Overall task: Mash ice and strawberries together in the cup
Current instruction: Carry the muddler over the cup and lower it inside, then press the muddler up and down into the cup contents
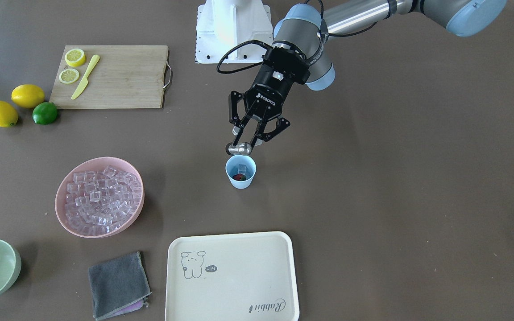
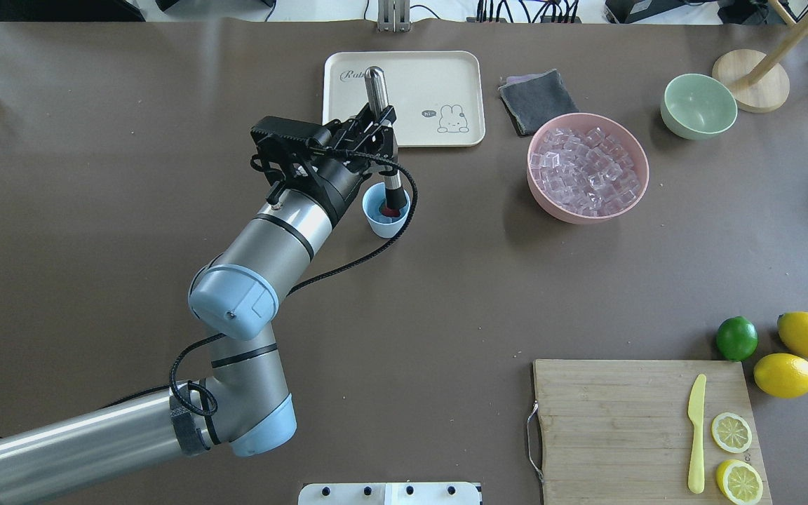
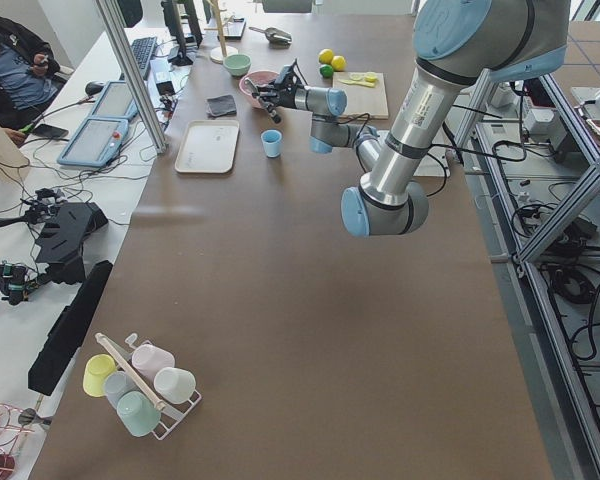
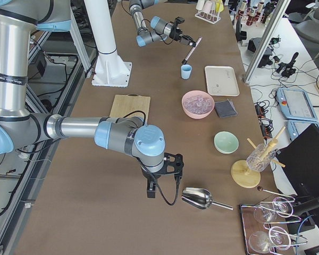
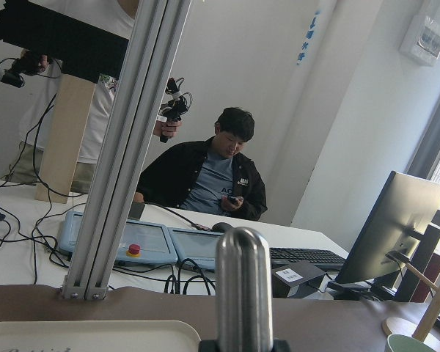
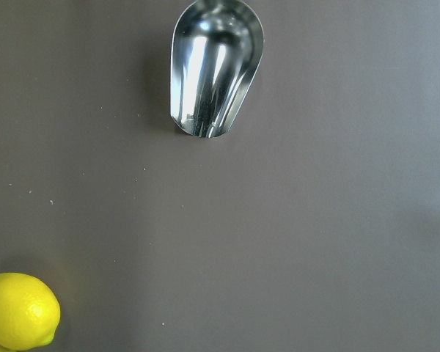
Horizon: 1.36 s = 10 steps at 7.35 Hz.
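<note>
Left tool [image 1: 247, 137] holds muddler [image 1: 239, 148] over cup [image 1: 240, 171]; tray [image 1: 232, 276] near.

The cup [image 1: 241, 184] is a small light-blue plastic tumbler, tapered and without a handle. It stands upright with its mouth open, near the middle of the brown surface [image 1: 373, 187]. Inside it, at the bottom, lies one tiny red strawberry [image 1: 239, 177] with a touch of green at its cap. A clear, glassy ice cube [image 1: 242, 168] rests just beside the strawberry and touches it. Only one cube is in the cup. The rest of the ice [image 1: 101, 200], many small clear cubes alike, is heaped in a pink bowl [image 1: 59, 196] that sits well apart from the cup.
</note>
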Tool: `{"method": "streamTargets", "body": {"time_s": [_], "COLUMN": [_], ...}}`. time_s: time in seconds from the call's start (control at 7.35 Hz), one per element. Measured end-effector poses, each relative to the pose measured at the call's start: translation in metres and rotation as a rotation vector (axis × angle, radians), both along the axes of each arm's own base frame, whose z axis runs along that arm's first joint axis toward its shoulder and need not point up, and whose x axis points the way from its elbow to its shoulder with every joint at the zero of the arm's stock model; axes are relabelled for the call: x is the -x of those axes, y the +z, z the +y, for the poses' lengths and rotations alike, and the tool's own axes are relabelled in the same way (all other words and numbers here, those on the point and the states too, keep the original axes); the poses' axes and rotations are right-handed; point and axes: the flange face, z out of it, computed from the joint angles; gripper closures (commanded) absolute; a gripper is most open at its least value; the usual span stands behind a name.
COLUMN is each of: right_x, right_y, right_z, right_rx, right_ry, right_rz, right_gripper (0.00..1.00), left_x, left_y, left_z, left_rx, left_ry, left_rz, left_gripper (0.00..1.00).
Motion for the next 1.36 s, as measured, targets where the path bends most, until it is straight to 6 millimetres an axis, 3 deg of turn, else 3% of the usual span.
{"method": "streamTargets", "body": {"time_s": [0.54, 0.95, 1.36], "right_x": [0.000, 0.000, 0.000], "right_y": [-0.001, -0.004, -0.006], "right_z": [-0.002, -0.004, -0.006], "right_rx": [-0.004, -0.010, -0.018], "right_ry": [-0.003, -0.005, -0.005], "right_rz": [0.004, 0.005, 0.007], "right_gripper": [0.00, 0.00, 0.00], "left_x": [-0.012, -0.024, -0.044], "left_y": [0.005, 0.012, 0.006], "left_z": [0.025, 0.035, 0.039], "left_rx": [0.008, 0.033, 0.046], "left_ry": [-0.182, -0.231, -0.245], "left_rz": [-0.112, -0.130, -0.146], "left_gripper": [0.70, 0.70, 0.70]}}
